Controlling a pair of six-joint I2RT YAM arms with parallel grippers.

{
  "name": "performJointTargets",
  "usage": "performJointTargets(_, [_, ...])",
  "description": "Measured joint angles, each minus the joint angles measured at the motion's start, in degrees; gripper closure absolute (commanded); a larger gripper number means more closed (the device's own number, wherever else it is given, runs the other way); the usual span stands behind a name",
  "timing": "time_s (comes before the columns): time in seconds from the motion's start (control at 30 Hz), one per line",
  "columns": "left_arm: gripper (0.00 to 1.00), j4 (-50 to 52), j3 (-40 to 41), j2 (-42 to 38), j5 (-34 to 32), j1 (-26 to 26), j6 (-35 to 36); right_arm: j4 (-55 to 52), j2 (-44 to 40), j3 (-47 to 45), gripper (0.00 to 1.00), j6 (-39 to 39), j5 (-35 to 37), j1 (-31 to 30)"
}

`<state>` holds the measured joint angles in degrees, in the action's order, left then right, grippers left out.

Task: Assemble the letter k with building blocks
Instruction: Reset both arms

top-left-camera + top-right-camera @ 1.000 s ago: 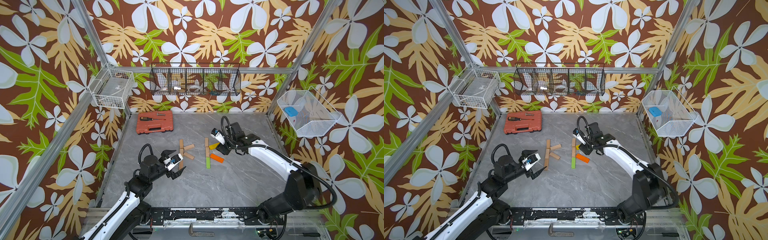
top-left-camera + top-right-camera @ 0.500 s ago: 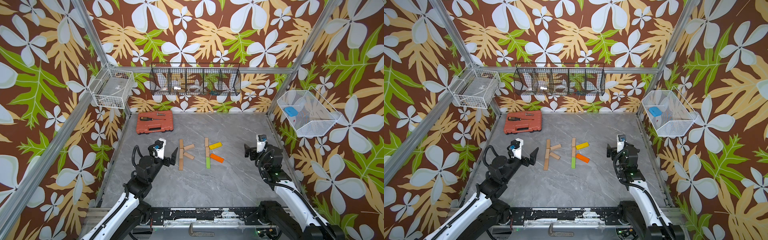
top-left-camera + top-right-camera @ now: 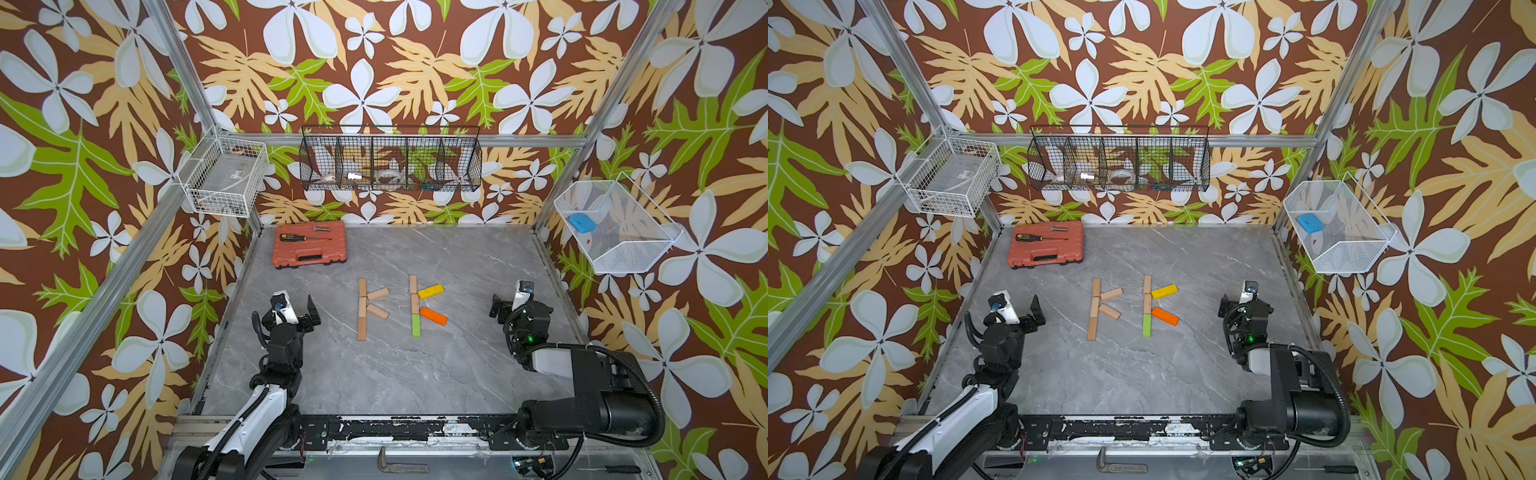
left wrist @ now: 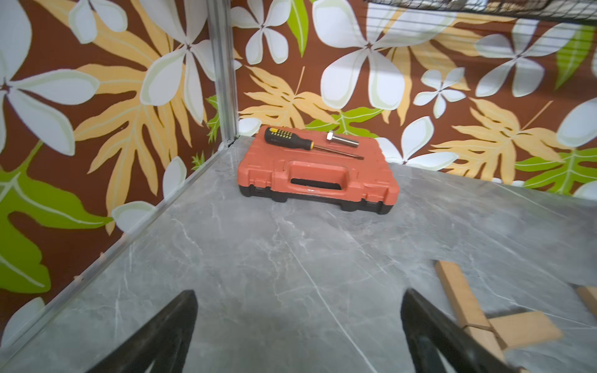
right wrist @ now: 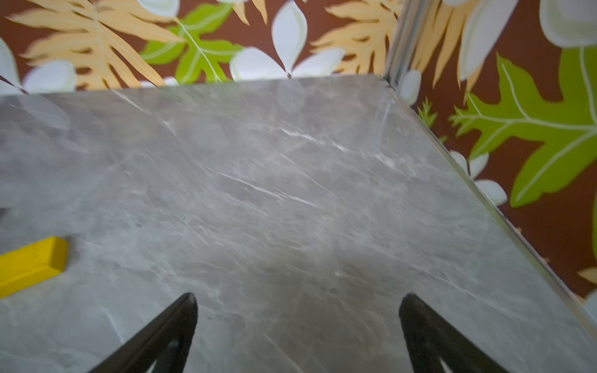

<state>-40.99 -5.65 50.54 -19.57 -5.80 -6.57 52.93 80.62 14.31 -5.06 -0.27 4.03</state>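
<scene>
Two letter-k shapes of building blocks lie flat mid-table in both top views. One is all plain wood: a stem [image 3: 362, 309] with two slanted blocks [image 3: 378, 294] to its right. The other has a wood stem [image 3: 414, 294] ending in a green block [image 3: 416, 325], with a yellow block [image 3: 430, 291] and an orange block [image 3: 433, 316] as arms. My left gripper [image 3: 291, 316] [image 4: 298, 306] is open and empty, left of the wood blocks [image 4: 458, 294]. My right gripper [image 3: 517, 307] [image 5: 297, 310] is open and empty over bare table, right of the yellow block [image 5: 32, 264].
A red-orange tool case [image 3: 311, 249] with a screwdriver [image 3: 303, 238] on its lid sits at the back left. On the walls hang a white wire basket [image 3: 224, 178], a black wire basket [image 3: 390, 164] and a white mesh basket [image 3: 611, 226].
My right gripper let go at the yellow block, opened and pulled back to the table's right side. My left arm drew back from the wood letter to the left side.
</scene>
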Motion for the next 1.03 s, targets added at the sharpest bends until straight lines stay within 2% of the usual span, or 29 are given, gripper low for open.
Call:
performJointTargets(0.1, [0.0, -7.72, 1.44, 7.23, 3.45, 1.73, 0.74, 7.3, 2.12, -3.72, 0.0, 0.79, -0.83, -0.15])
performJointTargets(0.33, [0.0, -22.84, -2.38, 26.43, 10.78, 4.2, 1.31, 9.33, 2.75, -1.53, 0.0, 2.01, 1.03, -2.45])
performJointTargets(0.47, [0.0, -25.16, -3.54, 27.82, 13.9, 4.31, 1.42, 9.2, 2.75, -1.29, 0.0, 2.36, 2.27, -3.15])
performJointTargets(1.03, [0.0, -27.36, -3.34, 27.93, 15.13, 4.31, 1.92, 8.87, 3.17, -0.81, 0.0, 2.78, 3.89, -3.72])
